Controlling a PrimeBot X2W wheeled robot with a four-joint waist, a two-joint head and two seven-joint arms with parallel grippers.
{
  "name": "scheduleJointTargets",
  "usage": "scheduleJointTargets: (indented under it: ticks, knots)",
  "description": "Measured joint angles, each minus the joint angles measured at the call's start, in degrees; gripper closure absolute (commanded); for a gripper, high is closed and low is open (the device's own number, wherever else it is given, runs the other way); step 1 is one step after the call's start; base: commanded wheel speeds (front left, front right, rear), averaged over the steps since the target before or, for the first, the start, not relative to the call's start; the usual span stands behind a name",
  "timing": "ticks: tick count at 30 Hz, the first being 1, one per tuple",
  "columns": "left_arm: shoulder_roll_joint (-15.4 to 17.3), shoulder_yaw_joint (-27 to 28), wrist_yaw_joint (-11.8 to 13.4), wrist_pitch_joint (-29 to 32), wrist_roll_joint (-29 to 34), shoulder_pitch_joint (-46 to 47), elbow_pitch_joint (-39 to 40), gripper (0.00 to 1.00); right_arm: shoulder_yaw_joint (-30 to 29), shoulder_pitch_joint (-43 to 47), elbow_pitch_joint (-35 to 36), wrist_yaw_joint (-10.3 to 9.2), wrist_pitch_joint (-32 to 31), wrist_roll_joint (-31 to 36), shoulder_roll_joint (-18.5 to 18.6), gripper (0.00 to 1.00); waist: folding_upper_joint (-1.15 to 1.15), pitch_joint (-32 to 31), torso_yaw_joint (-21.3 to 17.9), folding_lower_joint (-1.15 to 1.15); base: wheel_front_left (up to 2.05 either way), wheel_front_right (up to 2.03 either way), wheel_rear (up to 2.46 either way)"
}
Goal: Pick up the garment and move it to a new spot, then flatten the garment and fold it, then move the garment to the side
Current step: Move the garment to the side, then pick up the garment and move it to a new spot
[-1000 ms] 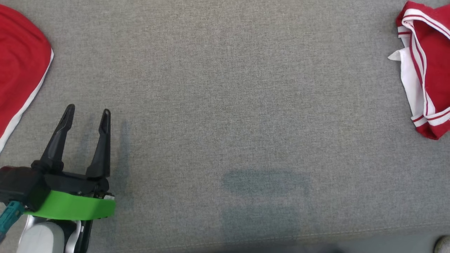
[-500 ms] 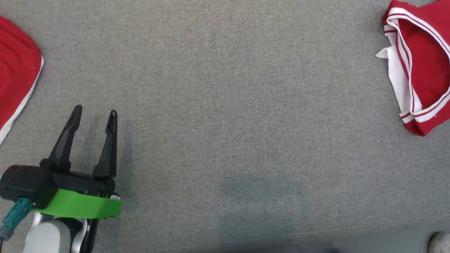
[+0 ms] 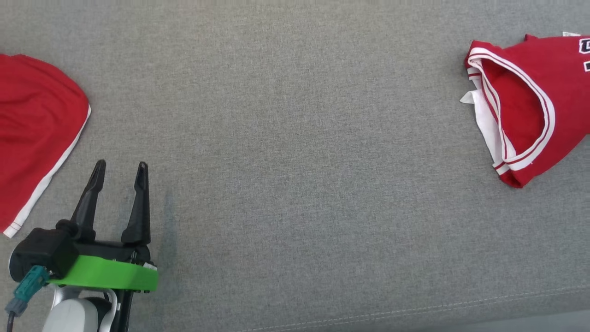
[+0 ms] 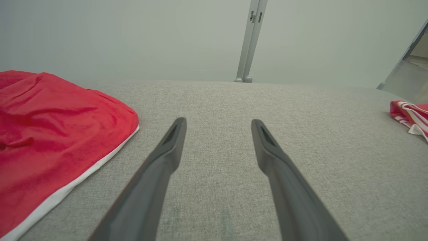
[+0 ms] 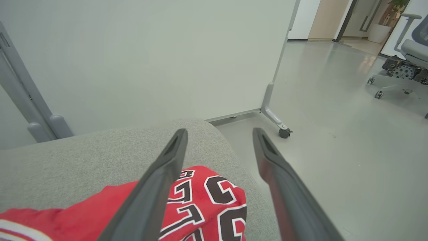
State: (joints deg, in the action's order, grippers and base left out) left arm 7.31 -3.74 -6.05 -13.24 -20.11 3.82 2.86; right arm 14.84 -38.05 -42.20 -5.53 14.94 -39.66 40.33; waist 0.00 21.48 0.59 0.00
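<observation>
Garment resettled flatter, right end effector hovering above it, spread, left end effector likewise spread

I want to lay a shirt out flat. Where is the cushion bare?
The wide middle of the cushion is bare, between the red cloth on the left and the jersey on the right. The near left is tighter: the open left gripper sits beside the red cloth.

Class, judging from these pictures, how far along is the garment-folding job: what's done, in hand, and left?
Done, apparently: the red jersey lies folded at the cushion's right edge. In hand: nothing; the right gripper hovers above it and the left gripper over cushion, jaws open. Left: possibly the other red garment.
</observation>
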Motion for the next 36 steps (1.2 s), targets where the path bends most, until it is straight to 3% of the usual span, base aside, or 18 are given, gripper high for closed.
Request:
scheduleJointTargets:
  ticks: [3, 9, 20, 27, 36]
  knots:
    - [0.0, 0.1, 0.0, 0.0, -0.1, -1.1, -1.4, 0.00, 0.5, 3.1, 2.4, 0.89, 0.0, 0.7, -1.6, 0.00, 0.00, -2.1, -0.2, 0.00, 0.00, 0.00, 0.00]
    - [0.0, 0.7, 0.0, -0.5, -0.1, -2.3, -3.6, 0.00, 2.2, 9.5, 8.9, 0.81, -0.1, 3.1, -6.8, 0.00, 0.00, -6.2, -0.5, 0.00, 0.00, 0.00, 0.00]
    - [-0.3, 2.1, 0.5, -0.7, -0.5, -4.9, -8.3, 0.00, 0.2, 22.2, 20.4, -1.12, -0.1, 8.2, -15.7, 0.00, 0.00, -12.8, -0.9, 0.00, 0.00, 0.00, 0.00]
    - [-0.3, 2.6, 0.6, -0.7, -0.5, -5.6, -8.6, 0.00, -1.0, 29.5, 23.9, -1.23, -0.1, 10.7, -17.1, 0.00, 0.00, -15.9, -1.0, 0.00, 0.00, 0.00, 0.00]
    - [-0.7, 2.4, 0.6, -1.0, -0.5, -5.6, -8.9, 0.00, -2.8, 32.5, 27.9, -1.56, -0.1, 14.5, -16.7, 0.00, 0.00, -16.2, 1.3, -0.01, 0.00, 0.00, 0.00]
